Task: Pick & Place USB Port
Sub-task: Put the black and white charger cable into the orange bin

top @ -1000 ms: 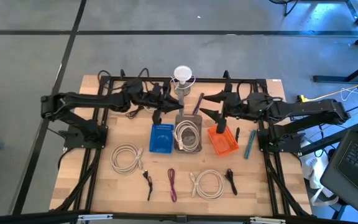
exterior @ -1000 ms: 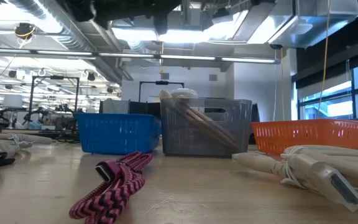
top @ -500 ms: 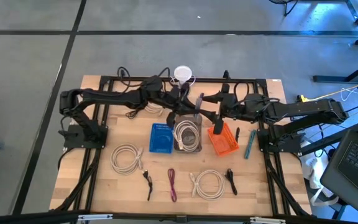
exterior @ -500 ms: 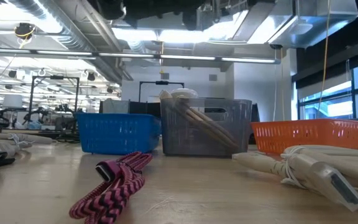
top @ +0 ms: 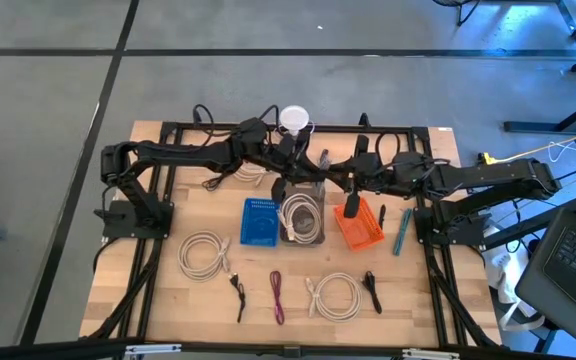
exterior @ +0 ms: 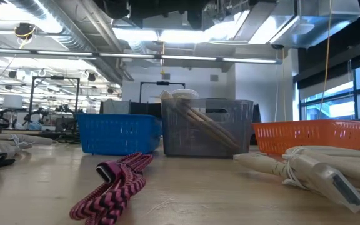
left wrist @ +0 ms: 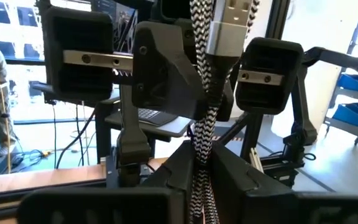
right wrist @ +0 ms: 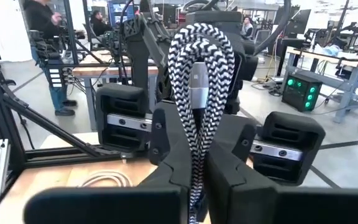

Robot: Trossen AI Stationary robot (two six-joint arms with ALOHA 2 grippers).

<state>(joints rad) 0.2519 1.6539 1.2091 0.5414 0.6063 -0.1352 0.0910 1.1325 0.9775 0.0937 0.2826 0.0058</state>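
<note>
A black-and-white braided USB cable (left wrist: 205, 93) with a silver plug (left wrist: 227, 28) is held in the air between both grippers, above the far end of the grey basket (top: 302, 215). My left gripper (left wrist: 197, 169) (top: 290, 178) reaches in from the table's left and is shut on the cable. My right gripper (right wrist: 194, 175) (top: 334, 182) faces it from the table's right, shut on the same cable, whose looped bend (right wrist: 201, 37) stands beyond the fingers. The low view shows neither gripper. My left gripper pinches the braided strands (left wrist: 199, 152) between its two fingers, a little below the silver plug. It comes in about level from the table's left. The plug end sticks out past the fingertips, and the cable is lifted clear. My right gripper pinches the doubled-over strands (right wrist: 194, 149) between its two fingers, below the bend of the loop. It comes in about level from the table's right. The loop, with a silver plug (right wrist: 197, 87) inside it, stands out beyond the fingertips, clear of the table.
A blue basket (top: 259, 222), the grey basket and an orange basket (top: 358, 225) stand side by side mid-table. Nearer lie two white cable coils (top: 204, 253) (top: 335, 296), a magenta cable (top: 277, 297) and two black cables (top: 238, 293) (top: 372, 290). A white round object (top: 293, 119) stands at the far edge.
My left gripper has carried the cable toward the table's right, up to my right gripper. My right gripper, wide open a second ago, has shut on the cable. The cable stays lifted above the grey basket.
</note>
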